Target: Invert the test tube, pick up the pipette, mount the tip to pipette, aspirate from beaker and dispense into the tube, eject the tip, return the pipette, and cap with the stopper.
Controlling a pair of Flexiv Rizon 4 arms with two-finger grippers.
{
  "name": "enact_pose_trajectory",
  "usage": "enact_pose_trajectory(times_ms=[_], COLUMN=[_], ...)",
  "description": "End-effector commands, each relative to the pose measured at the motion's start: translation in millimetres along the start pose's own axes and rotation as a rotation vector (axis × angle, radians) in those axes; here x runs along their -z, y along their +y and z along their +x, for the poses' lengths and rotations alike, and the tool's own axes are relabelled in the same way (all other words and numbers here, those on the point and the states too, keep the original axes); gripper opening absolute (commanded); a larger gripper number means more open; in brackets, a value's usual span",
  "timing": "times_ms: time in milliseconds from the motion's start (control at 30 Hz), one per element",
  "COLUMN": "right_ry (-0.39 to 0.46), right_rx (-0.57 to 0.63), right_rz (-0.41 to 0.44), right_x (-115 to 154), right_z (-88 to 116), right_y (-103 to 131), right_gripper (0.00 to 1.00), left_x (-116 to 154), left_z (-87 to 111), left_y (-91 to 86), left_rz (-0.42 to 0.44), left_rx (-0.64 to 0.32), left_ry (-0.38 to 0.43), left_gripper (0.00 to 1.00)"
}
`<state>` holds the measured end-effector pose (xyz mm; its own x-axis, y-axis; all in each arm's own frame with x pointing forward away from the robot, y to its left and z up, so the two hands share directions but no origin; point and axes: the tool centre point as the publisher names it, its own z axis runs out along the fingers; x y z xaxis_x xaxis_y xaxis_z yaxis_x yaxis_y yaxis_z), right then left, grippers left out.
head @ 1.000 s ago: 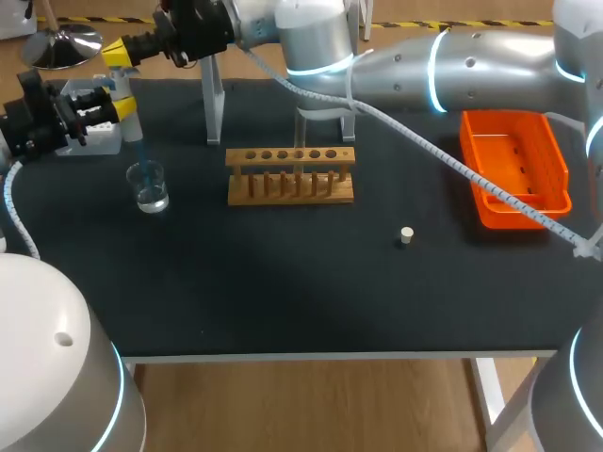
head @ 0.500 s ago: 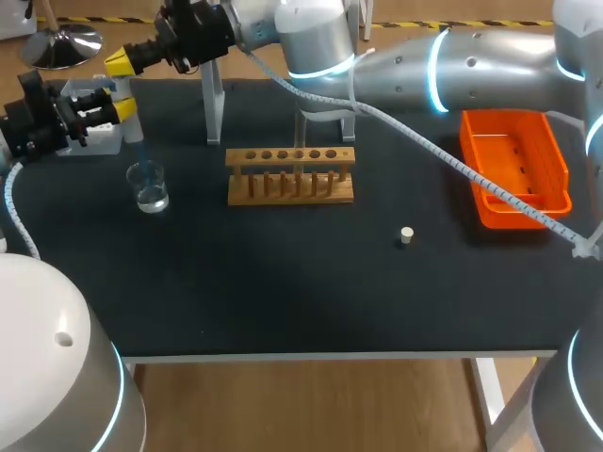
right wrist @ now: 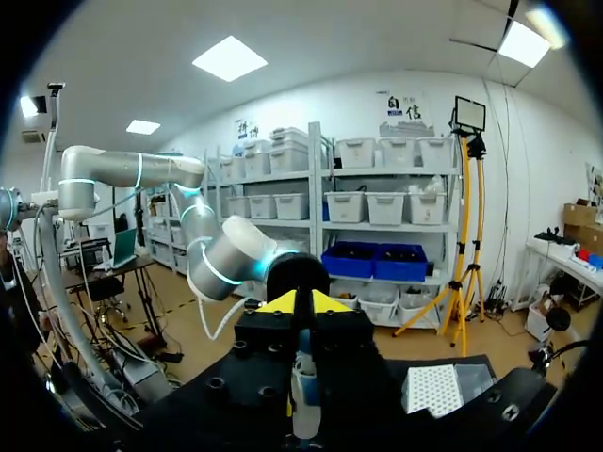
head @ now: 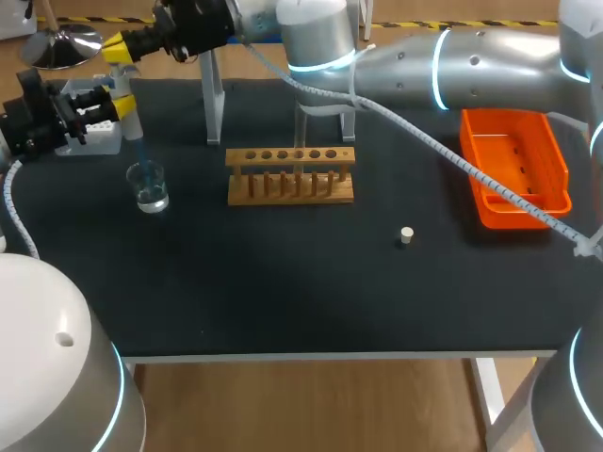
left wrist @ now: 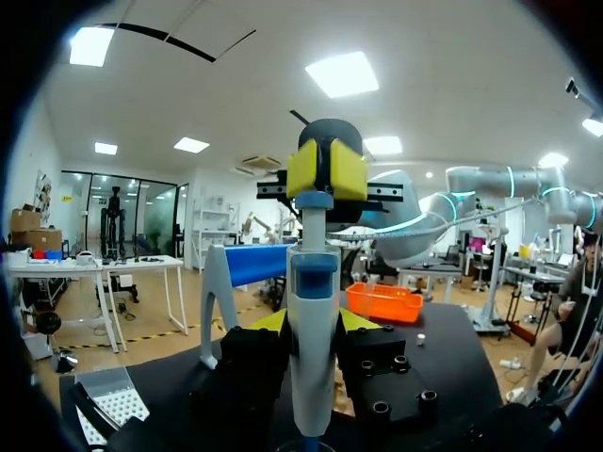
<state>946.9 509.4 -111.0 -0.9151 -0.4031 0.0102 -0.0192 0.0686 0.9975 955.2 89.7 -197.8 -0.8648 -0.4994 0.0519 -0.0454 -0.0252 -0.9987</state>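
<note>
My left gripper is shut on the white and blue pipette, held upright at the table's far left. Its thin tip points down over the glass beaker, which holds some clear liquid. My right arm reaches across the table. Its gripper sits shut just over the pipette's top. The wooden rack stands mid-table, and a clear test tube stands in it. The small stopper lies to the rack's front right.
An orange tray sits at the right. A white stand rises behind the rack. A tip box stands beside the left gripper.
The right gripper's yellow tips dipped toward the pipette's top, then came back up a little. The left arm and pipette have stayed put.
</note>
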Motion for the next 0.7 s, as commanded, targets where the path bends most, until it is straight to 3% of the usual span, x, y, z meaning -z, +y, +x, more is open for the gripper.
enact_pose_trajectory(times_ms=[33, 333, 700], right_ry=[-0.022, -0.115, -0.219], right_rx=[0.020, 0.058, 0.033], right_rz=[-0.001, 0.071, 0.178], right_x=[24, 90, 183], right_z=[16, 41, 76], right_y=[25, 57, 37], right_gripper=[1.00, 1.00, 1.00], left_x=[1, 1, 1], left_z=[-0.4, -0.4, -0.4], left_y=[-0.8, -0.8, -0.8], left_rz=[0.000, 0.000, 0.000], left_rx=[0.001, 0.001, 0.001], left_ry=[0.003, 0.003, 0.003], left_gripper=[0.00, 0.00, 0.00])
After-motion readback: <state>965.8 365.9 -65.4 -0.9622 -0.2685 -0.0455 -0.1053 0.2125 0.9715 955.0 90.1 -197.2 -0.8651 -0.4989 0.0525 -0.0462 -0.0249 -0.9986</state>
